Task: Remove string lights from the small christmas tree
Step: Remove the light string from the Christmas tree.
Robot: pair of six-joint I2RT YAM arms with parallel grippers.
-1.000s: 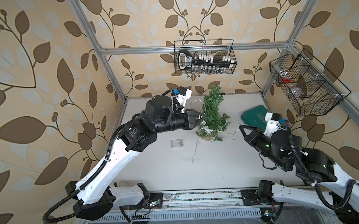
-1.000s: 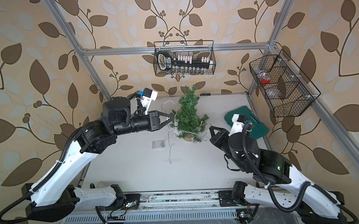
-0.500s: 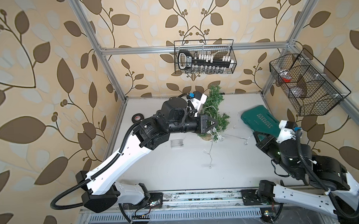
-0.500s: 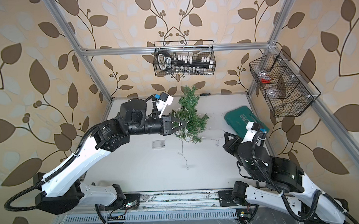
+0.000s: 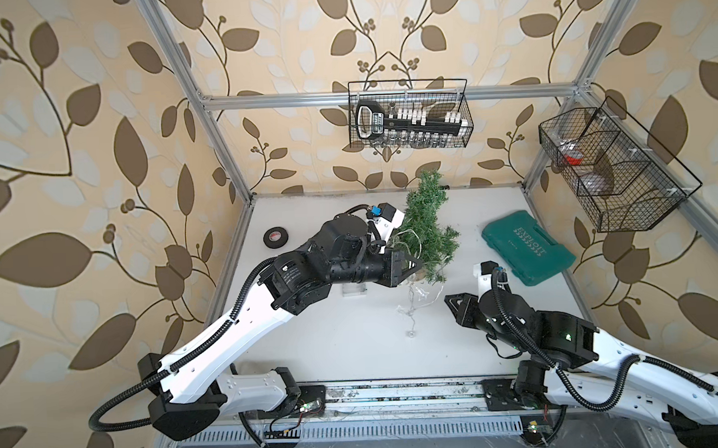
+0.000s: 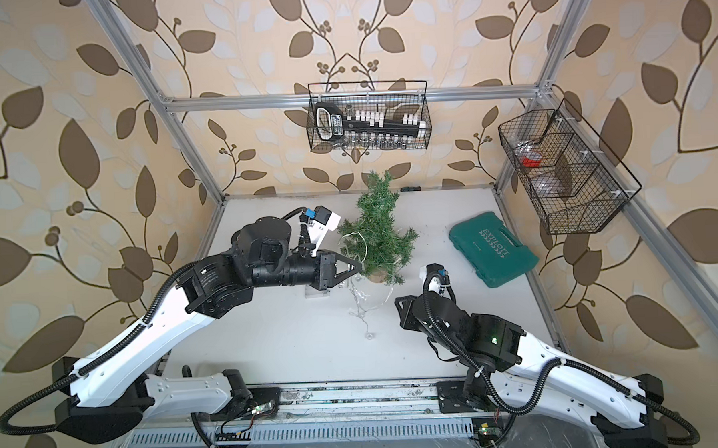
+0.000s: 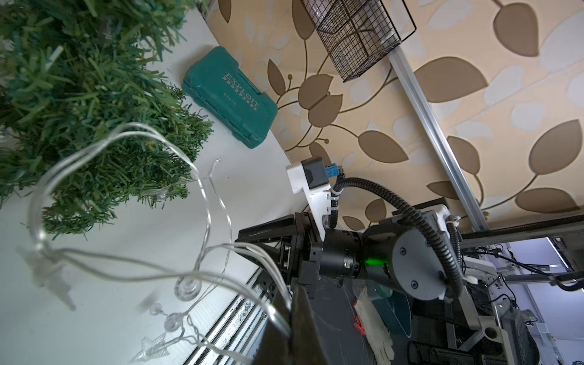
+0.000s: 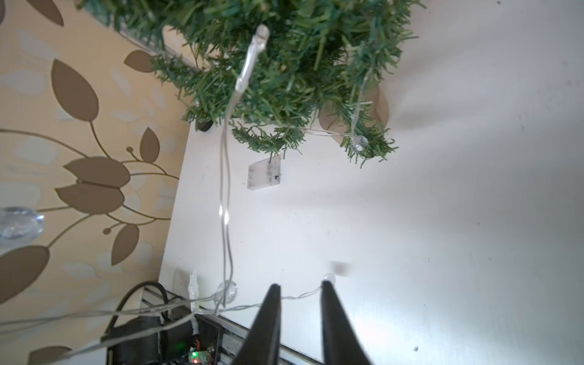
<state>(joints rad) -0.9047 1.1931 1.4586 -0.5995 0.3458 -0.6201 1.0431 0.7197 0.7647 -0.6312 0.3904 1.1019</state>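
Left gripper [image 5: 418,265] jaws are pressing fully together, pinching several strands of the string lights [image 7: 188,288]. In the left wrist view the wires are bunching and running in at the fingertips [image 7: 303,322]. Right gripper [image 8: 298,287] jaws are standing slightly apart, clamping nothing. One thin strand is crossing the gap, and I cannot tell whether it is touching a finger.

Left gripper is sitting against the left side of the small christmas tree [image 5: 428,230], right at the branches. Right gripper is hovering near-right of the tree, apart from it, pointing left toward the hanging wire.

Tree is standing upright on its tan base [image 8: 379,107] at the far middle of the table [image 5: 355,358]. One loop of the string lights is lying over the left branches in both top views, and a bulb is dangling off a low branch. The rest is hanging from the left jaws down toward the table, between the two grippers. Battery box [image 8: 264,174] is lying flat on the table just left of the tree base, partly under the left gripper in the top views.

Green case [image 5: 527,247] is lying far right and black tape roll [image 5: 276,238] far left, both well apart from the tree. Far wire basket [image 5: 408,114] and right wire basket [image 5: 613,168] are hanging on the frame.
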